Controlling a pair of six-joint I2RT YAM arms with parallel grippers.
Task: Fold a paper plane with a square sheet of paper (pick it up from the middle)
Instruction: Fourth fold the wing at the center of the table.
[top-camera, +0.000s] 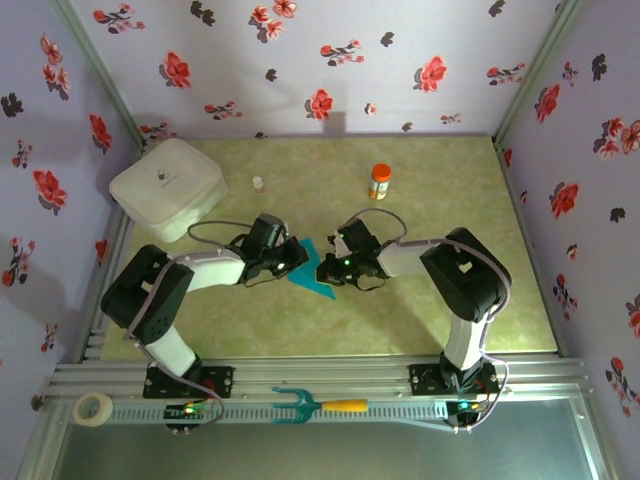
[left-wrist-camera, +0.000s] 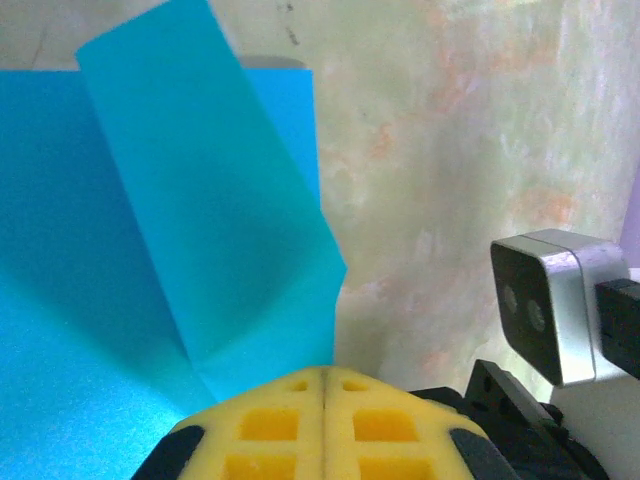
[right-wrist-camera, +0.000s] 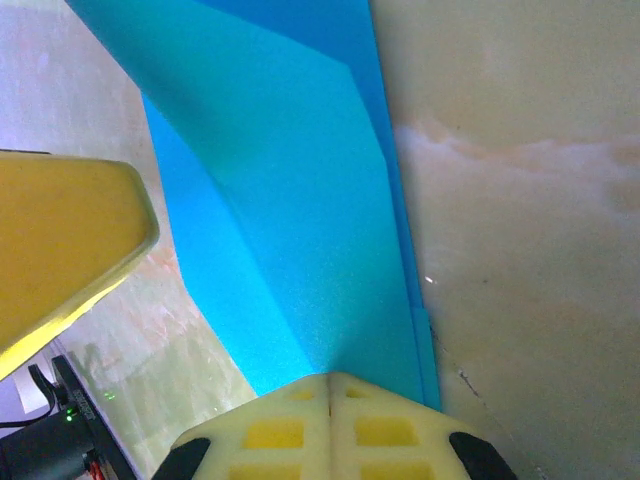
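Blue paper (top-camera: 315, 283) half folded. Left gripper (top-camera: 291, 258) pinches it at 9 o'clock, right gripper (top-camera: 326, 268) at 3 o'clock.

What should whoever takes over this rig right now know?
Left gripper: shut, pinching a raised flap of the square sheet of paper.
Right gripper: shut on the same sheet from the opposite side.
Sheet: middle of the table, between the two grippers.
Done: picked up, first folds creased.
Left: the remaining folds; no pointed plane shape yet.
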